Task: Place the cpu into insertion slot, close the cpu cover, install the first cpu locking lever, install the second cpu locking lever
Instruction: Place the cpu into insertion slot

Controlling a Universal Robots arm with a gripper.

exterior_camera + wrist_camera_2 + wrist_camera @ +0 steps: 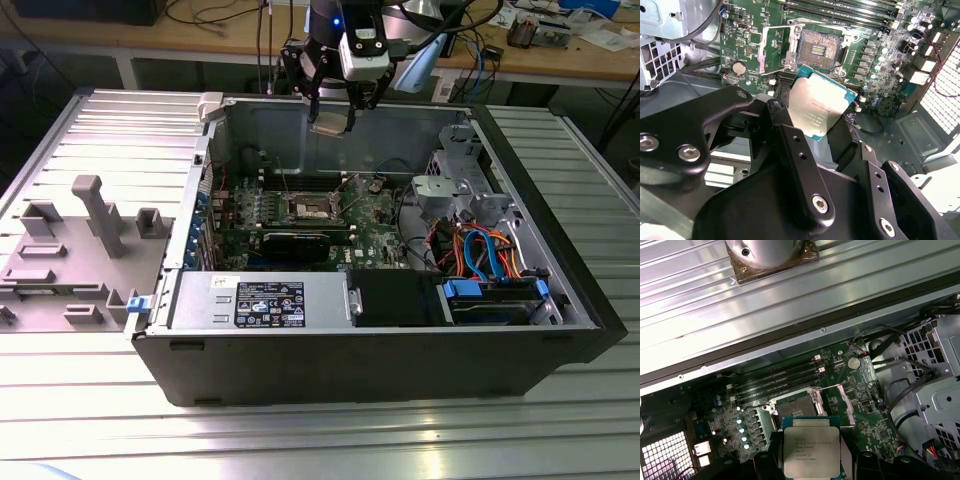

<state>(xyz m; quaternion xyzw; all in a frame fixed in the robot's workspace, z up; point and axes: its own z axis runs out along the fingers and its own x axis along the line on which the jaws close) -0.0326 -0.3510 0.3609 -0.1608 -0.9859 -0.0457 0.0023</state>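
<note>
Silver-topped cpu point(811, 447), one, held in end effector point(334, 116) above one open insertion slot point(796, 407).

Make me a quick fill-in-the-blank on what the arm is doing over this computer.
The gripper is shut on the ____.
The insertion slot is ____.
The cpu cover beside it is swung ____.
Missing words: cpu, empty, open.
</note>
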